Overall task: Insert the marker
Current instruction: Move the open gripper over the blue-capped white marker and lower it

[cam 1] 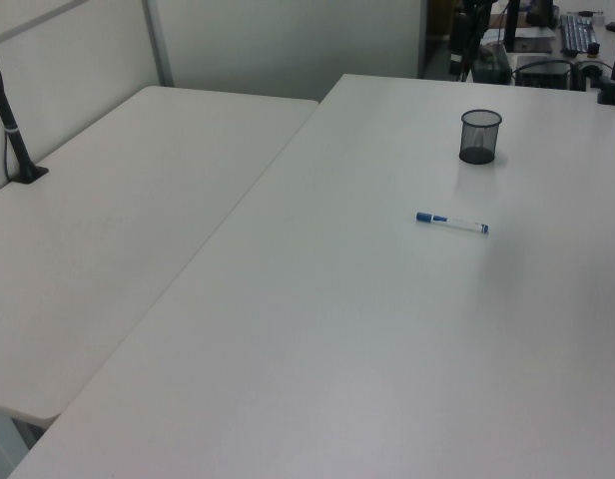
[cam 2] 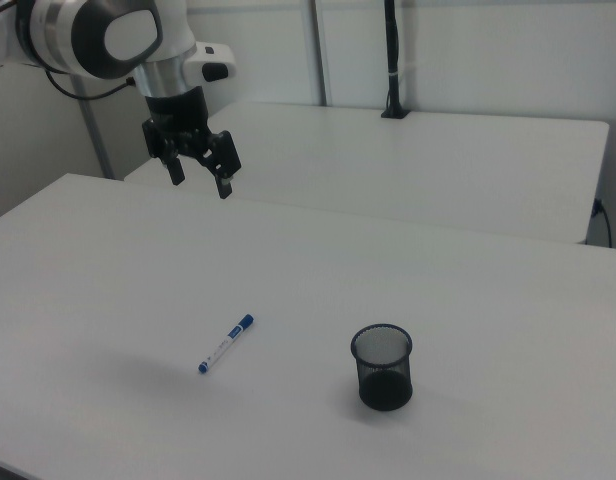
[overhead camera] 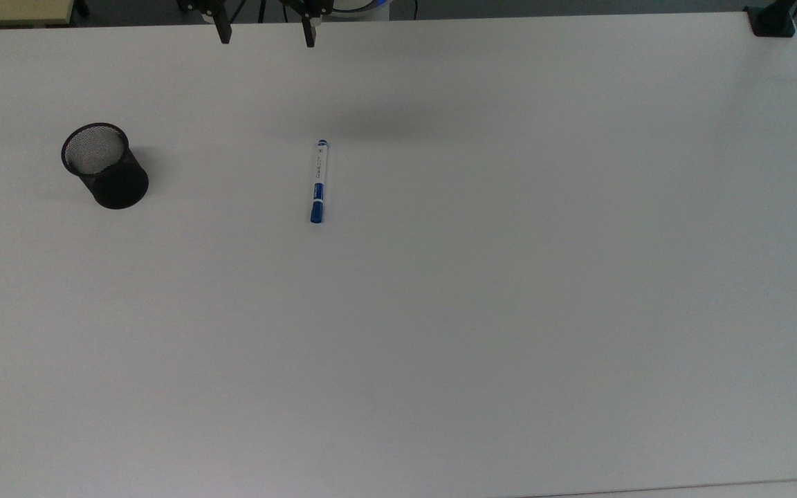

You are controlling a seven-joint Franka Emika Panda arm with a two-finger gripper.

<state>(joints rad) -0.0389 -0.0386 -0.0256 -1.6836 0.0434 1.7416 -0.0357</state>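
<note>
Blue-capped white marker (overhead camera: 318,181) flat on white table (overhead camera: 509,277), label print unreadable, black mesh cup (overhead camera: 104,165) upright well left in the top view, gripper (cam 2: 199,174) high above, jaws spread, empty.

A black mesh cup (overhead camera: 104,166) stands upright at the top view's left on a white table (overhead camera: 509,311). A second table (cam 1: 108,220) adjoins it.

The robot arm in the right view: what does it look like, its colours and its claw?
The arm is glossy white and rounded, with grey joint caps and a black cable trailing behind it. At its end sits a black gripper with two slim, straight black fingers.
</note>
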